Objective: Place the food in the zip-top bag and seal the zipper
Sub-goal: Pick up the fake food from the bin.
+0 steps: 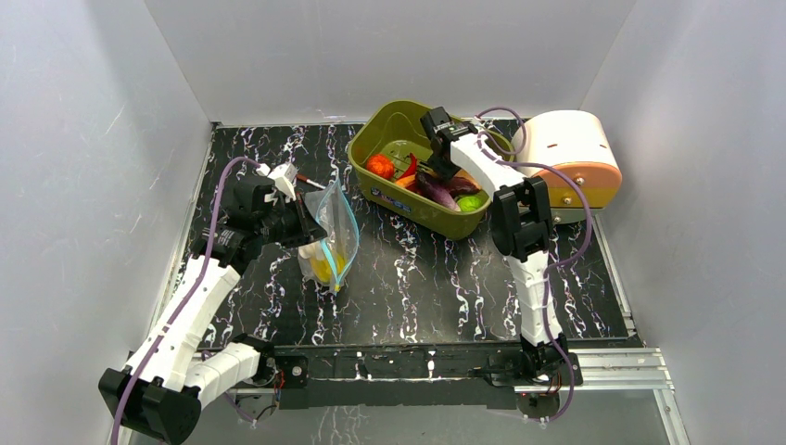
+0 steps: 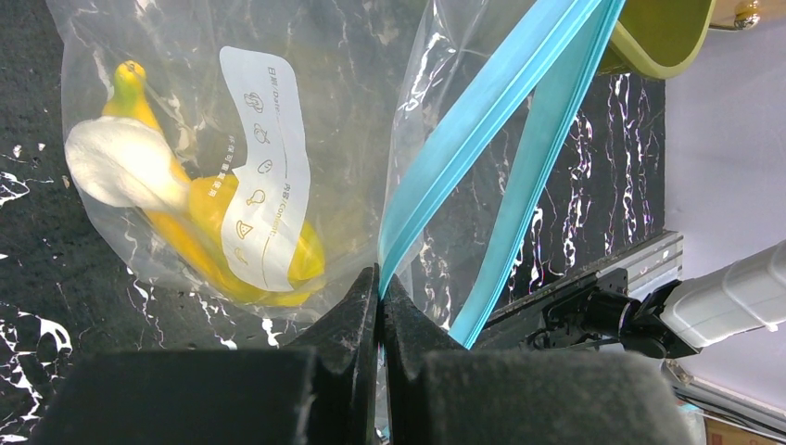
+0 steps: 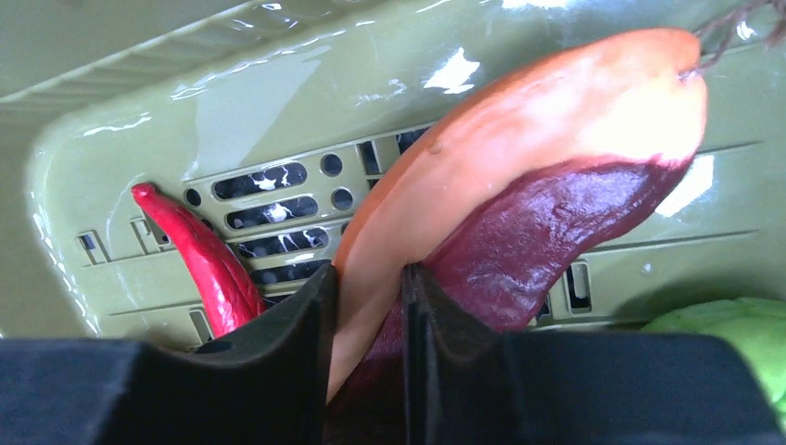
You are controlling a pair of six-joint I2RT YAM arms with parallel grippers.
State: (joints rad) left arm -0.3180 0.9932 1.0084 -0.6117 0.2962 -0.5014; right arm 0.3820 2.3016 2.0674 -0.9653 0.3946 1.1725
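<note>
The clear zip-top bag (image 1: pixel 335 227) stands on the black marbled table, its mouth open. A yellow banana (image 2: pixel 185 232) lies inside. My left gripper (image 2: pixel 380 283) is shut on the bag's edge at the teal-blue zipper (image 2: pixel 482 120). My right gripper (image 3: pixel 366 287) is down in the olive-green tub (image 1: pixel 389 120), closing on the orange and maroon meat. The dark purple eggplant (image 3: pixel 528 250) lies against the meat. A red chili (image 3: pixel 199 250), a green fruit (image 3: pixel 732 324) and a red-orange tomato (image 1: pixel 378 166) also lie in the tub.
A round white and orange appliance (image 1: pixel 575 153) stands right of the tub at the back. A thin stick (image 1: pixel 310 184) lies behind the left gripper. White walls close in the table on three sides. A metal rail (image 1: pixel 612 366) runs along the near edge.
</note>
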